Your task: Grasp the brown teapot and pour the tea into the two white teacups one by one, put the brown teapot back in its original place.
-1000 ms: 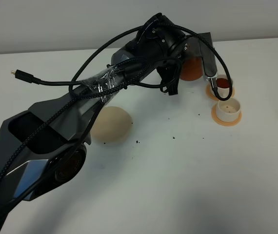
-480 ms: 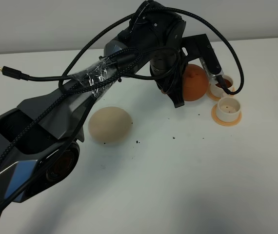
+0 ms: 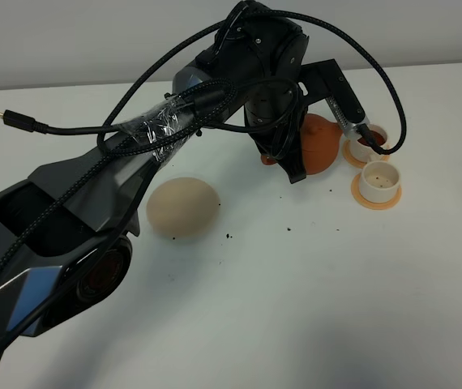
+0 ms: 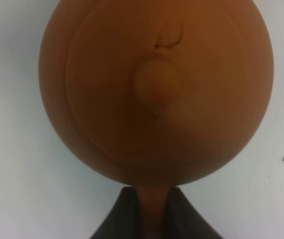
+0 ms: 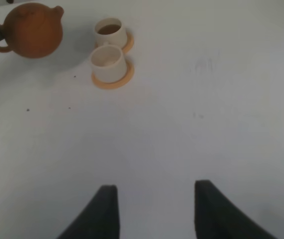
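Note:
My left gripper [image 3: 290, 162] is shut on the loop handle of the brown teapot [image 3: 322, 146], which hangs just left of the two white teacups. In the left wrist view the teapot [image 4: 157, 89] fills the frame lid-on, and the fingertips [image 4: 127, 219] pinch its handle. From the right wrist view the teapot [image 5: 32, 30] looks close to upright, spout toward the cups. The far teacup [image 5: 110, 31] holds brown tea; the near teacup [image 5: 108, 60] looks empty. The far teacup [image 3: 369, 139] is partly behind a cable, the near teacup [image 3: 379, 183] in full view. The original place, a cream disc [image 3: 182, 207], lies bare. My right gripper [image 5: 154, 211] is open over bare table.
Each cup stands on a small orange saucer [image 3: 374, 200]. Dark specks dot the white table [image 3: 312, 275] between the disc and the cups. Thick black cables [image 3: 117, 130] loop off the left arm, which spans the left half of the high view.
The left arm has swung and rotated its wrist. The teapot has moved from beside the far cup toward the front and turned, still held by the handle.

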Robot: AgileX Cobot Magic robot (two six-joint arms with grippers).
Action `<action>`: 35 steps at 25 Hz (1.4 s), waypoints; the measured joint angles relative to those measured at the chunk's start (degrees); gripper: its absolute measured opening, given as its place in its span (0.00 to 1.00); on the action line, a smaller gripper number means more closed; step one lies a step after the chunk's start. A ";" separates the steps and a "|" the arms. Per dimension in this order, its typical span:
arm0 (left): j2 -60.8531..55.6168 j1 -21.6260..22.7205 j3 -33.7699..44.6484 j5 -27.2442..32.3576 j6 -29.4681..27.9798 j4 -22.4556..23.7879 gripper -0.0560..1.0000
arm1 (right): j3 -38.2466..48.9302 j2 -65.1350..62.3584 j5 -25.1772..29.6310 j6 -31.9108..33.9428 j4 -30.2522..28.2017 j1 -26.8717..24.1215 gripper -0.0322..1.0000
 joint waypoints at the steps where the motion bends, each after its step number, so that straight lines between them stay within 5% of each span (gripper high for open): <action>1: 0.05 0.00 0.00 0.00 -0.13 -0.14 0.17 | 0.00 0.00 0.00 0.00 0.00 0.00 0.39; 22: -2.40 0.30 0.00 0.03 1.68 -0.29 0.17 | 0.00 0.00 0.00 0.00 0.00 0.00 0.39; 29: -5.07 0.30 0.13 0.05 3.22 -4.98 0.17 | 0.00 0.00 0.00 0.00 0.00 0.00 0.39; 35: -8.37 0.13 8.09 0.05 5.88 -5.82 0.17 | 0.00 0.00 0.00 0.00 0.00 0.00 0.39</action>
